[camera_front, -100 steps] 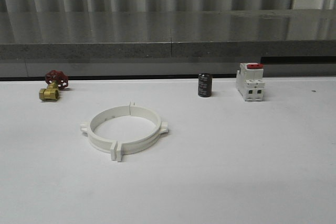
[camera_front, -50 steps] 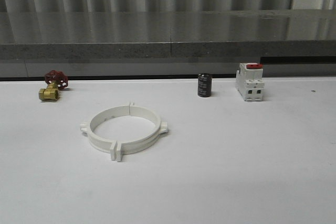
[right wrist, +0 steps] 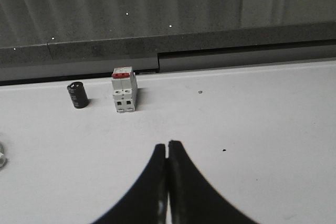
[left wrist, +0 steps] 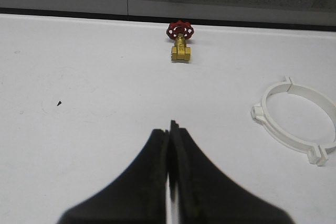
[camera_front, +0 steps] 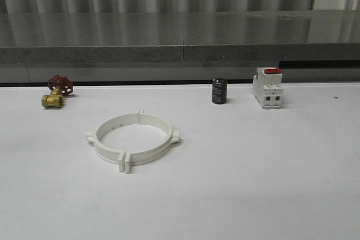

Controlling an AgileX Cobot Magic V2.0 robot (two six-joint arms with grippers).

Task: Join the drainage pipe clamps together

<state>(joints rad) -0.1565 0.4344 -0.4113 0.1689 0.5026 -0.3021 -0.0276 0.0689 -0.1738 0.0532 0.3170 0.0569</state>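
Surface: I am looking over a white table (camera_front: 253, 184) running back to a grey stone ledge (camera_front: 180, 37) with a corrugated wall behind it.
Left arm: I am seeing the left gripper (left wrist: 169, 126) hanging above bare table, its dark fingers pressed together with only a hairline between the tips, pinching nothing.
Left wrist camera: it is giving me the brass valve with a red handwheel (left wrist: 179, 40) near the table's far edge, and the ring off to one side.
Drainage pipe clamps: the drainage pipe clamps (camera_front: 133, 137) are lying flat on the left half of the table, the two white halves meeting as one low ring, tabs touching at both seams.
Front camera: it is showing the black capacitor (camera_front: 219, 91) and the white switch block (camera_front: 268, 87) standing near each other at the far right.
Right arm: the right gripper (right wrist: 167, 145) is sitting closed too, empty, over open table short of the switch block.
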